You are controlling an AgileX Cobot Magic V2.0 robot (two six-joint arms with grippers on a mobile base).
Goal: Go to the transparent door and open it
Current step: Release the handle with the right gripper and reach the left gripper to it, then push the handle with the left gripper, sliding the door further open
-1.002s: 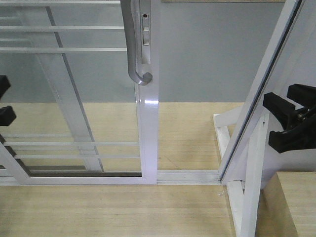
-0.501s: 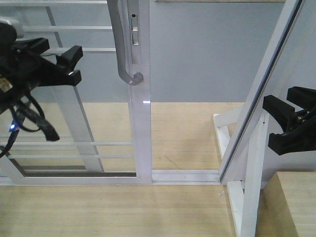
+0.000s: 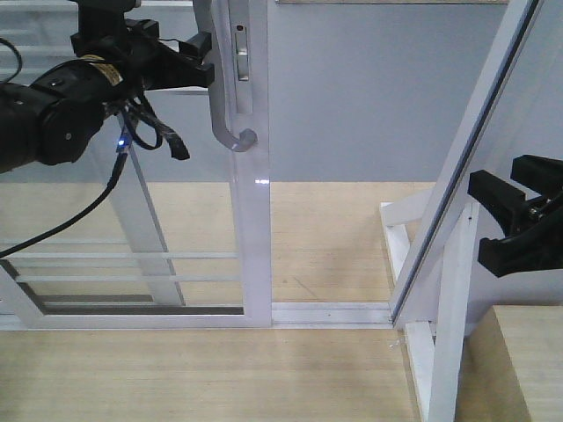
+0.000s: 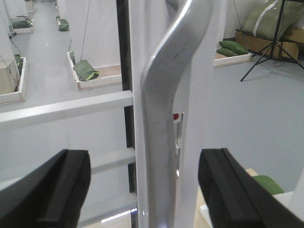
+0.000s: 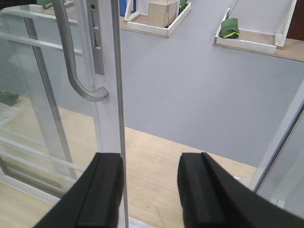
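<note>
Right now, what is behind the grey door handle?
Behind the handle is the white frame of the transparent door, with a lock plate bearing a red mark; the handle hides most of it.

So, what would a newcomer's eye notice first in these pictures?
The curved grey handle of the transparent door stands out, filling the left wrist view between the open fingers of the left gripper. In the front view that gripper sits at upper left beside the handle, while the right gripper hangs open at the right edge.
</note>
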